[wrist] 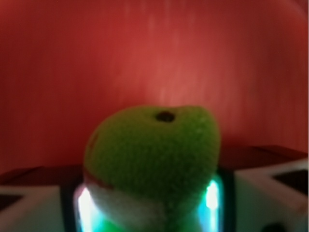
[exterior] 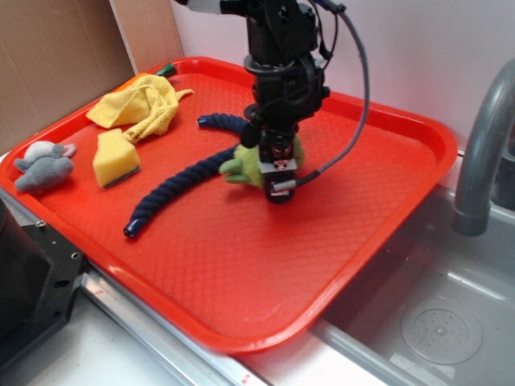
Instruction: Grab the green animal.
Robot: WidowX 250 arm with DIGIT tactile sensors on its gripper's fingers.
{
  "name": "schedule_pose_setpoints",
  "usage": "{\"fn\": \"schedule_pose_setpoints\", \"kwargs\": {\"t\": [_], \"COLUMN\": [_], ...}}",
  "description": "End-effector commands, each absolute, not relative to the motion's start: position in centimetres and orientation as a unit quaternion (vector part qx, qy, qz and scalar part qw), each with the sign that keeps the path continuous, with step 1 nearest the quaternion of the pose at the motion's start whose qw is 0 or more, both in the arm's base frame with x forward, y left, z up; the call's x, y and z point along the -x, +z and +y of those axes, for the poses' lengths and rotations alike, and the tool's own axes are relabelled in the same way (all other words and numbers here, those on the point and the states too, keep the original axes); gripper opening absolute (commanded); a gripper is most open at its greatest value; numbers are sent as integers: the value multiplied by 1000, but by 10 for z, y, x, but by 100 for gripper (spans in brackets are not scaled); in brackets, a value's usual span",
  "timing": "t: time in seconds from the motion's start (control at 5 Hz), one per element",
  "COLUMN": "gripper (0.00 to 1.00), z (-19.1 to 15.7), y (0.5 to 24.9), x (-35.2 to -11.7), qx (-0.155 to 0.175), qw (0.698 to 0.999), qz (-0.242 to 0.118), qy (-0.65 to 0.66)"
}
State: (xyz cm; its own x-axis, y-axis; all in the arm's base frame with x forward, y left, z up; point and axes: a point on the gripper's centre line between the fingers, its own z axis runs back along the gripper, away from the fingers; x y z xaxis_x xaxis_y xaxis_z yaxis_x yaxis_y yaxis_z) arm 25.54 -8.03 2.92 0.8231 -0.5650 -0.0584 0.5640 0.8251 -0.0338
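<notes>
Where the red tray's middle lies, just behind centre, the green animal (exterior: 245, 165) sits on the tray (exterior: 386, 201) with the gripper (exterior: 278, 173) down over it. From the wrist view the plush (wrist: 152, 159) fills the space between the two fingers (wrist: 36, 208), one pressed against each flank, its fuzzy green head with a small dark eye poking forward and a whitish patch low down; the claw is closed onto the toy, held only as wide apart as the toy's body. From the exterior view one stubby green limb sticks out to the left of the black arm, while the rest is partly hidden behind the fingers. A dark blue twisted rope (exterior: 173, 193) curves across the tray and passes just beside or under the animal; contact cannot be made out. Further left lies a yellow sponge (exterior: 115, 158), behind it a crumpled yellow cloth (exterior: 141, 108), and at the tray's left rim a grey plush mouse (exterior: 42, 165). To the right of the tray stand a grey faucet (exterior: 483, 153) and a metal sink (exterior: 434, 314)
</notes>
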Motion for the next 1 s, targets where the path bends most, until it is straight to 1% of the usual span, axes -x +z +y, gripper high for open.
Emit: {"fn": "schedule_pose_setpoints", "kwargs": {"t": [0.0, 0.2, 0.4, 0.6, 0.8], "gripper": [0, 0, 0, 0, 0], "z": [-54, -40, -33, -37, -25], "y": [136, 185, 197, 201, 205], "x": [-234, -217, -211, -214, -211], "qx": [18, 1, 4, -7, -7], "qw": [962, 974, 985, 997, 999], "qz": [-31, -37, -31, -1, -22], "qy": [-270, -221, -167, -72, 47]}}
